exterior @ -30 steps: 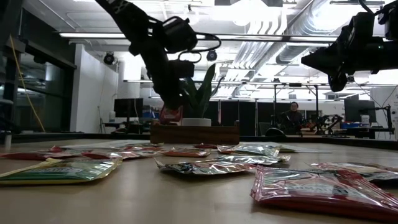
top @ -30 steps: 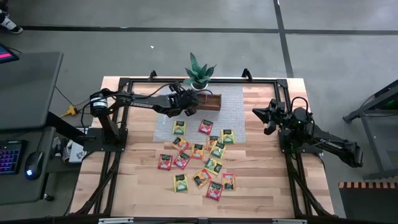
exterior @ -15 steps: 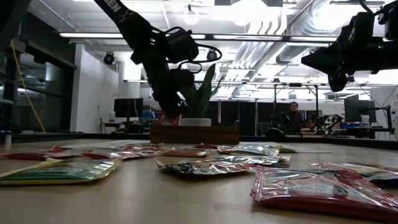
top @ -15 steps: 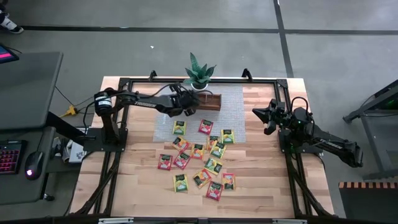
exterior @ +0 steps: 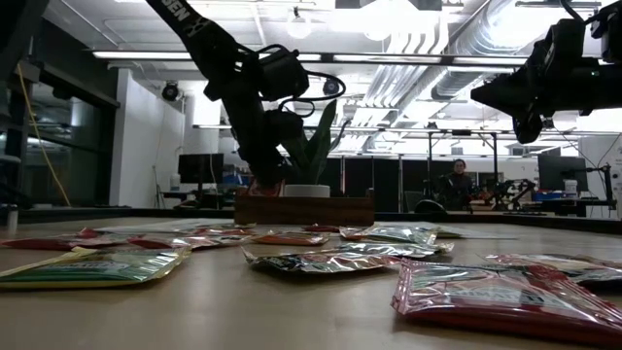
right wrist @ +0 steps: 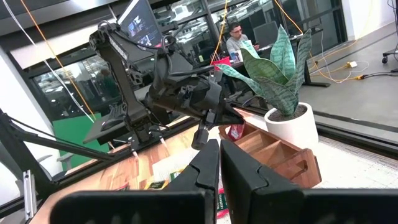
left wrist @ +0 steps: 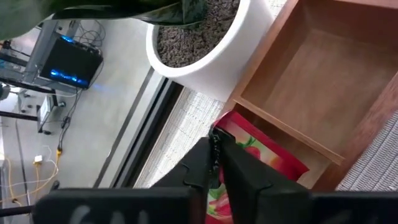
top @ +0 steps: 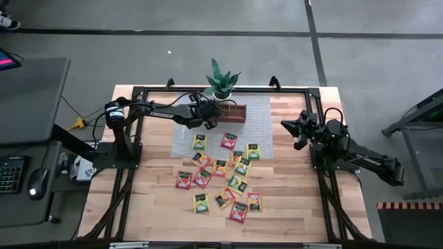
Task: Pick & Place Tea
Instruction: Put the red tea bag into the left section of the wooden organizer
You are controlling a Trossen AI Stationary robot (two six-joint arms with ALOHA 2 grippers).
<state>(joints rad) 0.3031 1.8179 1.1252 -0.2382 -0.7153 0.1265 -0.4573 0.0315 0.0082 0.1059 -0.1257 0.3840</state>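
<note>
A long brown wooden tray [top: 232, 113] stands at the table's far side, in front of a potted plant [top: 221, 79]. My left gripper [top: 208, 120] hangs over the tray's left end compartment [left wrist: 292, 155], starting to open around a red tea packet [left wrist: 267, 163]. In the low view the packet [exterior: 264, 185] pokes up above the tray's wall [exterior: 303, 209], under my left gripper [exterior: 262, 173]. Several more tea packets [top: 221, 169] lie flat on the table's middle. My right gripper [top: 286, 126] waits shut in the air at the right, holding nothing. My left gripper is letting go of the red packet's upper edge [left wrist: 227, 129] between its two fingers. The fingers slant down from the table's left side. The packet hangs tilted below them, with its lower part inside the tray's left end compartment.
The plant's white pot [left wrist: 205, 56] stands right behind the tray's left end, close to my left gripper. A pale mat [top: 259, 128] lies under the tray. The tray's middle compartment [left wrist: 323, 81] holds nothing. Loose packets [exterior: 321, 258] are spread toward the near edge.
My left gripper has sunk a little toward the tray's left end with the red packet, which now shows lower behind the tray's wall.
</note>
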